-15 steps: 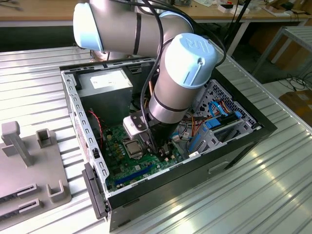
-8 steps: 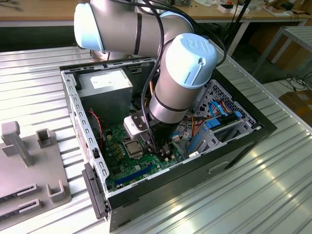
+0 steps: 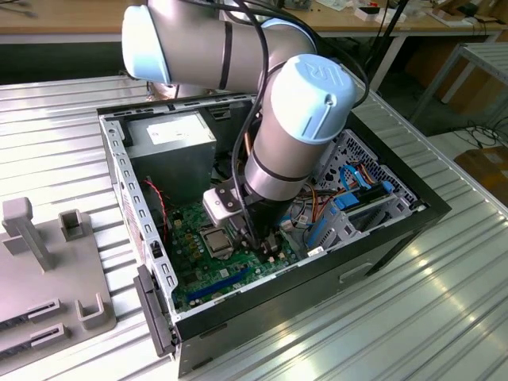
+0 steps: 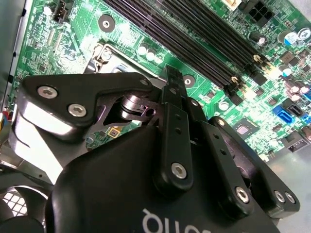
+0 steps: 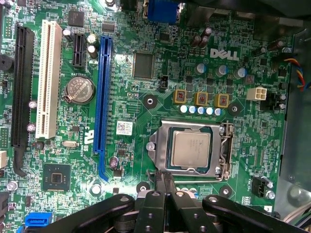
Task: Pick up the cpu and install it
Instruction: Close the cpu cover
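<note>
The cpu (image 5: 191, 149), a silvery square chip, lies flat inside the metal socket frame (image 5: 158, 145) on the green motherboard (image 5: 121, 92). In the exterior view the cpu (image 3: 214, 237) sits in its socket just to the exterior view's left of the arm's tool. My gripper (image 5: 164, 177) hovers at the edge of the socket frame with its two black fingers (image 5: 169, 187) pressed together and nothing between them. The second wrist view looks along the gripper (image 4: 171, 77) from behind, its tip over the socket frame (image 4: 104, 56). The chip is apart from the fingers.
The motherboard lies in an open black computer case (image 3: 397, 230) on a ribbed metal table. A power supply (image 3: 171, 143), blue cables (image 3: 357, 190), expansion slots (image 5: 103, 92), memory slots (image 4: 194, 34) and a coin battery (image 5: 80, 90) surround the socket. A grey fixture (image 3: 48, 262) stands beside the case.
</note>
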Robot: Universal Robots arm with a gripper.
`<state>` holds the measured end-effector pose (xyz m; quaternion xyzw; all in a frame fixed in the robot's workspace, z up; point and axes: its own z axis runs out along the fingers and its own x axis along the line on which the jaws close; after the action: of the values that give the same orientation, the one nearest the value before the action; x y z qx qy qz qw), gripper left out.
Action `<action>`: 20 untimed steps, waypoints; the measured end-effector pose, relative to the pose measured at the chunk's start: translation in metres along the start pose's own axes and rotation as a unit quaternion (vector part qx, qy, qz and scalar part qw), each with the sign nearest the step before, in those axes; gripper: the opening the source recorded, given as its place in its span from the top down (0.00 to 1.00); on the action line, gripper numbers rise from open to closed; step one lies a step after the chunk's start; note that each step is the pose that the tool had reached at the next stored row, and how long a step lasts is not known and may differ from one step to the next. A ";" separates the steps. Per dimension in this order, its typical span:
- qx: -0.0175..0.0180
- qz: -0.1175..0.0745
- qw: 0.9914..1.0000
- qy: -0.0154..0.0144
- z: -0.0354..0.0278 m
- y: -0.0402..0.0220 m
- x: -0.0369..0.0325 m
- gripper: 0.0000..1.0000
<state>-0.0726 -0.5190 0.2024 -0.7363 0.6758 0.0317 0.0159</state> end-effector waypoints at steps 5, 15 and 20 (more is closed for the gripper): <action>0.000 0.000 1.000 0.000 0.0000 -0.0015 0.0001 0.89; 0.000 0.000 1.000 0.000 0.0018 -0.0030 0.0004 0.89; 0.000 -0.001 1.000 -0.001 0.0027 -0.0030 0.0004 0.89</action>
<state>-0.0696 -0.5190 0.1996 -0.7370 0.6749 0.0326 0.0168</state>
